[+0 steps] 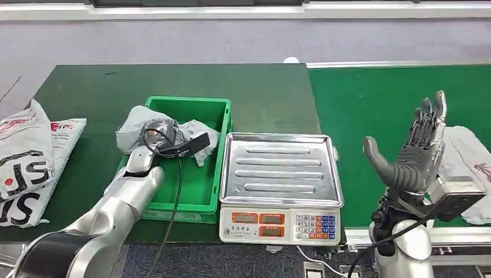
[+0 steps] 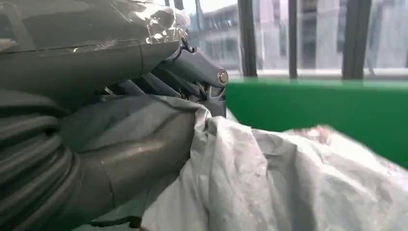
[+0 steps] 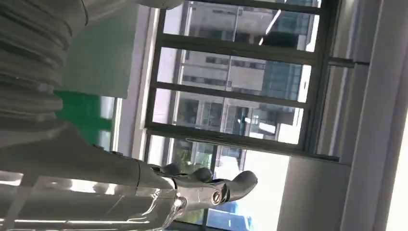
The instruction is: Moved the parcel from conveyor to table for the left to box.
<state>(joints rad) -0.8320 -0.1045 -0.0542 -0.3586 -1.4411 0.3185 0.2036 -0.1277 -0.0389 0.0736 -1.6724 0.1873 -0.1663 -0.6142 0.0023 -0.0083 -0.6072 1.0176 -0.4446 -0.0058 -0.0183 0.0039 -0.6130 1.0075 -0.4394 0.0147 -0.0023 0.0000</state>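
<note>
A crumpled grey parcel [image 1: 131, 124] lies across the left rim of the green box [image 1: 188, 103], partly inside it. My left hand [image 1: 158, 136] reaches over the box and lets go of this parcel; in the left wrist view its thumb and fingers [image 2: 139, 144] still touch a fold of the grey parcel [image 2: 288, 183] in front of the green box wall [image 2: 312, 106]. My right hand [image 1: 418, 149] is raised above the green conveyor [image 1: 370, 98], fingers spread and pointing up, holding nothing. In the right wrist view the right hand [image 3: 202, 187] stands against windows. A white printed courier bag [image 1: 468, 152] lies on the conveyor just right of that hand.
A metal-topped weighing scale [image 1: 281, 169] stands between the box and the conveyor. White printed courier bags [image 1: 29, 156] lie at the table's left edge. Behind the box the dark green tabletop [image 1: 173, 78] is bare.
</note>
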